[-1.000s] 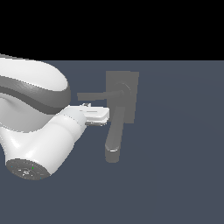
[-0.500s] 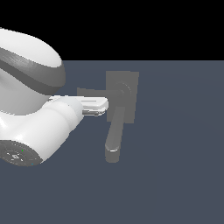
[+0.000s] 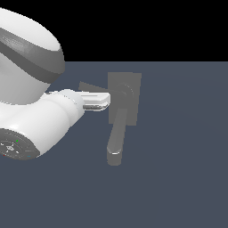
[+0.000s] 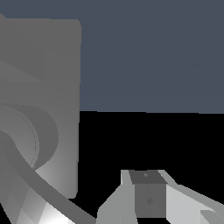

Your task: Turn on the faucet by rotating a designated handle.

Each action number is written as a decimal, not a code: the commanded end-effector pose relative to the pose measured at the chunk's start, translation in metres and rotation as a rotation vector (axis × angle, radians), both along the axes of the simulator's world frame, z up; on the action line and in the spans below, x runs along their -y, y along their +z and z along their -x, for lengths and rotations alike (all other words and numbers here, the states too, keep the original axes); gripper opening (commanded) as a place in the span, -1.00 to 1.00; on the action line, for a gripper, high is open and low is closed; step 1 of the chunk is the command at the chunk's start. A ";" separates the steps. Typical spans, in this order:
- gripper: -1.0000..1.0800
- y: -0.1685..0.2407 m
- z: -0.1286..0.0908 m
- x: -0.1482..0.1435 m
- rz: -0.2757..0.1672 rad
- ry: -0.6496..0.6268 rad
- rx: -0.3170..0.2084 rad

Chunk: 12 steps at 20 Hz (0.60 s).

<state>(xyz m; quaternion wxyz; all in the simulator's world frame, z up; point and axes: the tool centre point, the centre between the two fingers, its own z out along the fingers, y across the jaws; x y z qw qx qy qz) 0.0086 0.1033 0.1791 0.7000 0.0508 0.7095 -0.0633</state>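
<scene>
The grey faucet (image 3: 133, 84) has a flat back plate, a round hub (image 3: 128, 92) and a thick spout (image 3: 116, 138) that runs down towards the exterior view's bottom. The thin handle (image 3: 91, 87) sticks out from the hub towards the exterior view's left. My gripper (image 3: 107, 100) lies just below the handle, with its tips close to the back plate. Its two white fingers (image 3: 95, 96) sit close together with nothing between them. In the wrist view the back plate (image 4: 52, 65) and hub (image 4: 35, 135) fill one side, and the gripper (image 4: 148, 197) shows at the edge.
My own large white arm (image 3: 31, 111) covers the exterior view's left and hides part of the handle's length. The faucet stands on a flat dark blue-grey surface (image 3: 178, 178).
My gripper has risen in the exterior view, from beside the spout's upper part to just under the handle. The arm's big link has shifted with it. The handle looks slightly higher.
</scene>
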 end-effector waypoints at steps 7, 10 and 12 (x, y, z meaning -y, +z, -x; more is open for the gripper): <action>-1.00 0.033 0.001 0.009 -0.001 -0.001 0.008; -1.00 0.043 0.002 0.013 -0.001 -0.001 0.009; -1.00 0.051 0.002 0.014 -0.001 0.000 0.010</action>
